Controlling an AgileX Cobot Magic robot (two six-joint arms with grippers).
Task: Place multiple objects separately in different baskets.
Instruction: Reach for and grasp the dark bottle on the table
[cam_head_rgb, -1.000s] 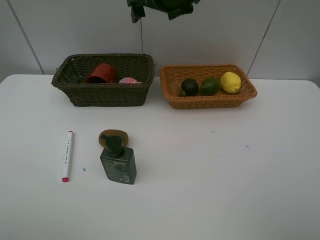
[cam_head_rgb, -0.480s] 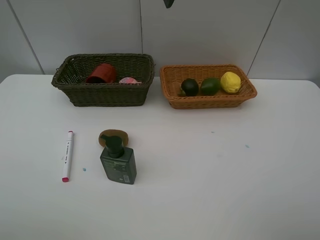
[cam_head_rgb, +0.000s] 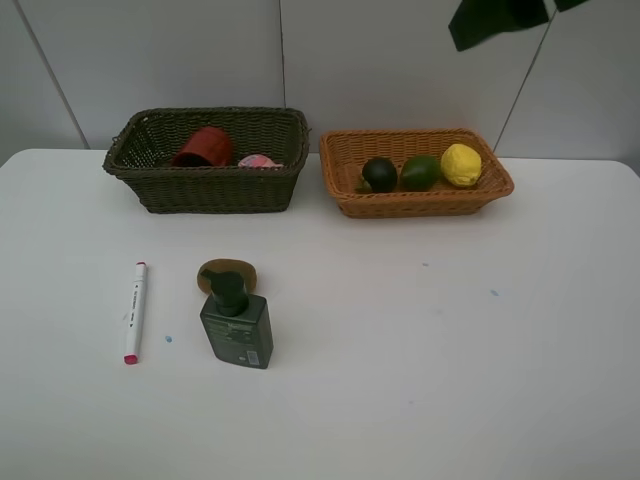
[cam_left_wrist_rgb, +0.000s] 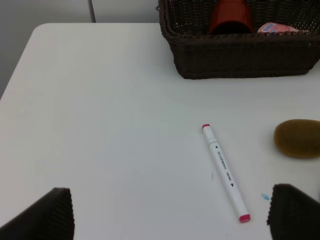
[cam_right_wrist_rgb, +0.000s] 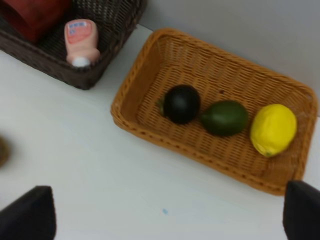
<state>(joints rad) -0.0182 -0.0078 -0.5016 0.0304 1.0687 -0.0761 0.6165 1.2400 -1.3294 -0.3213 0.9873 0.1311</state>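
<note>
Exterior high view: nearest on the white worktop sits the dark green pump bottle. The white marker lies apart on its left-arm side. The brown kiwi lies just behind the bottle's pump head. Farther back, the dark olive basket holds the red cup and pink bottle. Beside it, the orange-tan basket holds the dark round fruit, green avocado and yellow lemon in a row. Left jaws: spread wide, gripping nothing. Right jaws: spread wide, gripping nothing.
</note>
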